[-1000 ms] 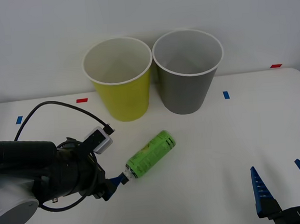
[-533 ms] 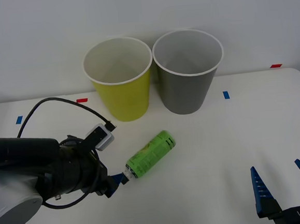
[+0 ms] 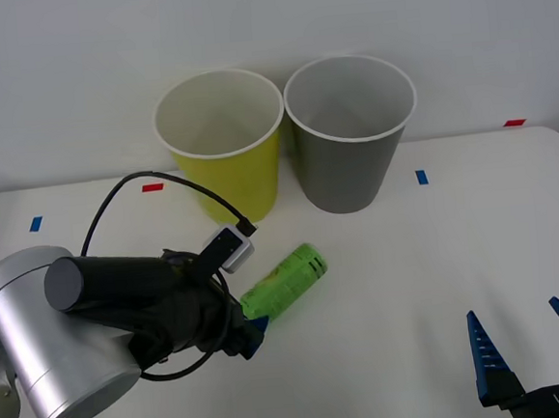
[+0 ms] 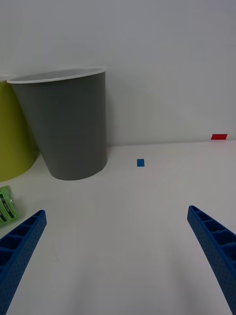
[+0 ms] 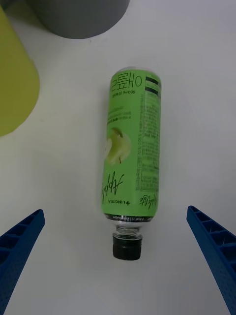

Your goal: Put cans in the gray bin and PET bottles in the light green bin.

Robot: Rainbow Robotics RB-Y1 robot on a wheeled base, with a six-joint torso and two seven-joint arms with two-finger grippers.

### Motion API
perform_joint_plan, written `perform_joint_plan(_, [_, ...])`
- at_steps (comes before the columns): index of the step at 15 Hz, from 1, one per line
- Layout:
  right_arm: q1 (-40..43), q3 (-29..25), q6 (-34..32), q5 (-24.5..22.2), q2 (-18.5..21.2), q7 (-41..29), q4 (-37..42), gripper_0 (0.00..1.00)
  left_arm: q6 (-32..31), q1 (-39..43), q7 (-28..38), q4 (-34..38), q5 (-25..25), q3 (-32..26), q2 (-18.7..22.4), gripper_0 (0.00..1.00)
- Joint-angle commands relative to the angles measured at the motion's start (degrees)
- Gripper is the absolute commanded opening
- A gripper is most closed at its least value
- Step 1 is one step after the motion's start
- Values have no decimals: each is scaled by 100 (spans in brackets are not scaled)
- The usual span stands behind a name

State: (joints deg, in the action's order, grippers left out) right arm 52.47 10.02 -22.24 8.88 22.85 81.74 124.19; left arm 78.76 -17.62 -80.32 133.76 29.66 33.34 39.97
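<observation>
left hand (image 5: 118,266) wide open over bottle (image 5: 132,167) | bottle lies flat, cap toward hand | right hand (image 3: 532,344) open, lower right

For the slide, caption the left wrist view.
Open left hand poised over a green bottle lying on the white table, cap toward the hand.
</observation>
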Motion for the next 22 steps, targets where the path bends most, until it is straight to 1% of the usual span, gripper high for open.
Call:
perform_joint_plan(1, [0, 0, 0, 0, 0, 0, 0, 100, -1, -409, 25, -430, -48, 199, -165, 100])
perform_joint_plan(3, [0, 0, 0, 0, 0, 0, 0, 100, -1, -594, 34, -694, -56, 278, -315, 100])
perform_joint_plan(6, [0, 0, 0, 0, 0, 0, 0, 100, -10, -928, 95, -1037, -65, 542, -464, 100])
perform_joint_plan(10, [0, 0, 0, 0, 0, 0, 0, 100, -1, -1103, 165, -1432, -65, 586, -754, 100])
perform_joint_plan(13, [0, 0, 0, 0, 0, 0, 0, 100, 316, -1218, 130, -1502, -118, 577, -904, 100])
perform_joint_plan(16, [0, 0, 0, 0, 0, 0, 0, 100, 606, -1297, 69, -1564, -232, 577, -1044, 100])
perform_joint_plan(19, [0, 0, 0, 0, 0, 0, 0, 100, 614, -1341, -90, -1757, -329, 595, -1238, 100])
perform_joint_plan(20, [0, 0, 0, 0, 0, 0, 0, 100, 614, -1385, -292, -1898, -399, 665, -1308, 100])
perform_joint_plan(22, [0, 0, 0, 0, 0, 0, 0, 100, 623, -1543, -300, -2082, -601, 885, -1387, 100])
